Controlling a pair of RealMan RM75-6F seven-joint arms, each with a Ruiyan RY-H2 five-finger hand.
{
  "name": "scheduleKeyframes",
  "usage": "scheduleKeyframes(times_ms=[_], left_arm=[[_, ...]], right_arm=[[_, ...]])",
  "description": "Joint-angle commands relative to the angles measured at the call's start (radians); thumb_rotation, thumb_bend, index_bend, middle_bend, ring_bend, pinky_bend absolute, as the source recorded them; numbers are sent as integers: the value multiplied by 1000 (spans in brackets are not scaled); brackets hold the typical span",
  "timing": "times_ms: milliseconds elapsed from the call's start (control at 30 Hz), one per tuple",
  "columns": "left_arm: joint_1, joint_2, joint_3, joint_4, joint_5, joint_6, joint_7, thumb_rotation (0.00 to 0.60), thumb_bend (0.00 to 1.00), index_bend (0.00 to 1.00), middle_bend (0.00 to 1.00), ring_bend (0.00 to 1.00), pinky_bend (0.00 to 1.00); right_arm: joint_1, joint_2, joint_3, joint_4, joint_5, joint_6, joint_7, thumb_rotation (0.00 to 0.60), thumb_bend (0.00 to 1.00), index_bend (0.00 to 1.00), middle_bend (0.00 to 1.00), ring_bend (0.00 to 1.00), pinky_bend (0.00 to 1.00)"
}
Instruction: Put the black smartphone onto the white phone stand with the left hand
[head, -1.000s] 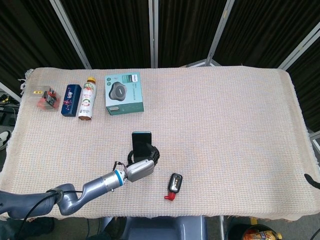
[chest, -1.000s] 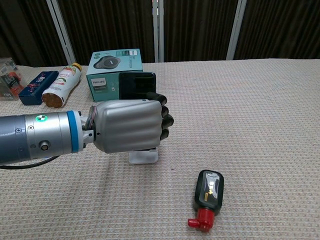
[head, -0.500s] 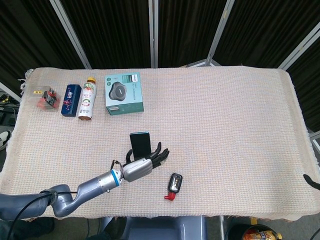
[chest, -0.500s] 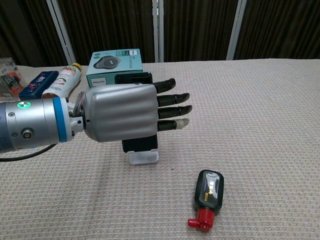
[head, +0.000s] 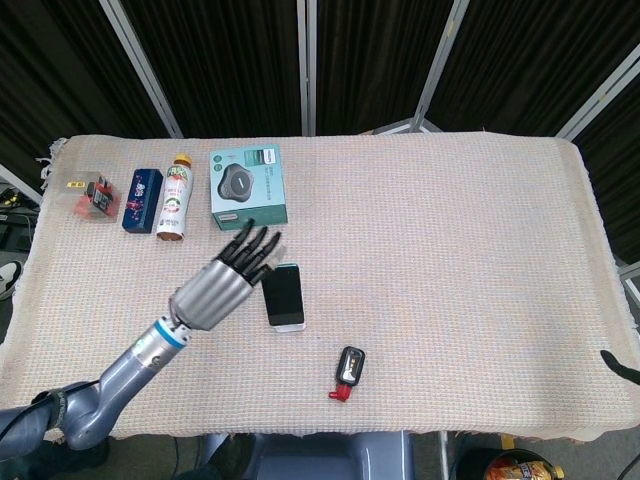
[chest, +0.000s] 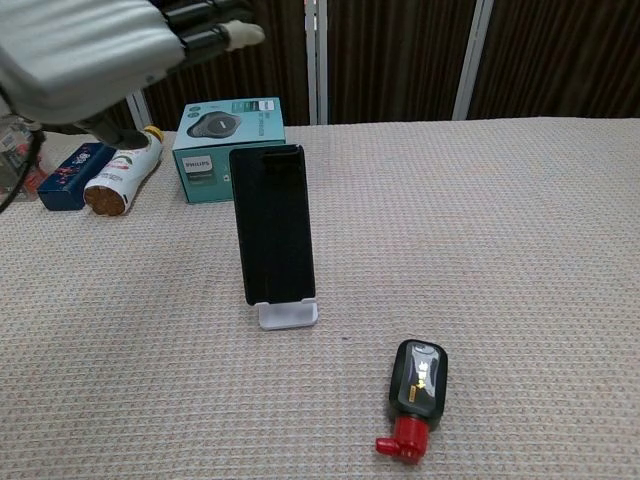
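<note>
The black smartphone (chest: 271, 224) leans upright on the white phone stand (chest: 288, 313) near the middle of the table; the head view shows the smartphone (head: 284, 294) from above with the stand's lip (head: 290, 326) under its near end. My left hand (head: 226, 281) hovers to the left of the phone, raised off the cloth, fingers spread and holding nothing. In the chest view the left hand (chest: 95, 50) fills the top left corner, well above the phone. My right hand just shows at the right edge of the head view.
A black bottle with a red cap (chest: 414, 392) lies right of and nearer than the stand. At the back left stand a teal box (head: 247, 186), a lying bottle (head: 175, 197), a blue box (head: 141, 199) and a small clear case (head: 90, 193).
My left hand let go of the phone, spread its fingers, then rose and drew back to the left. The phone stays leaning on the stand.
</note>
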Motion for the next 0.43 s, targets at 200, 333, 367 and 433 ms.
scheduleKeyframes(times_ms=[200, 333, 367, 433], left_arm=[[280, 193, 58, -96, -210, 162, -511, 600, 0, 0, 0, 0, 0], [339, 227, 102, -81, -193, 178, -670, 600, 0, 0, 0, 0, 0], [352, 232, 111, -78, -196, 177, -698, 600, 0, 0, 0, 0, 0], [362, 237, 119, -65, -188, 177, -727, 600, 0, 0, 0, 0, 0]], right_arm=[[1, -3, -10, -10, -19, 1, -20, 600, 0, 0, 0, 0, 0], [1, -7, -13, -13, -28, 7, -34, 600, 0, 0, 0, 0, 0], [1, -8, -14, -14, -30, 8, -38, 600, 0, 0, 0, 0, 0], [1, -10, -15, -15, -32, 10, -45, 600, 0, 0, 0, 0, 0]])
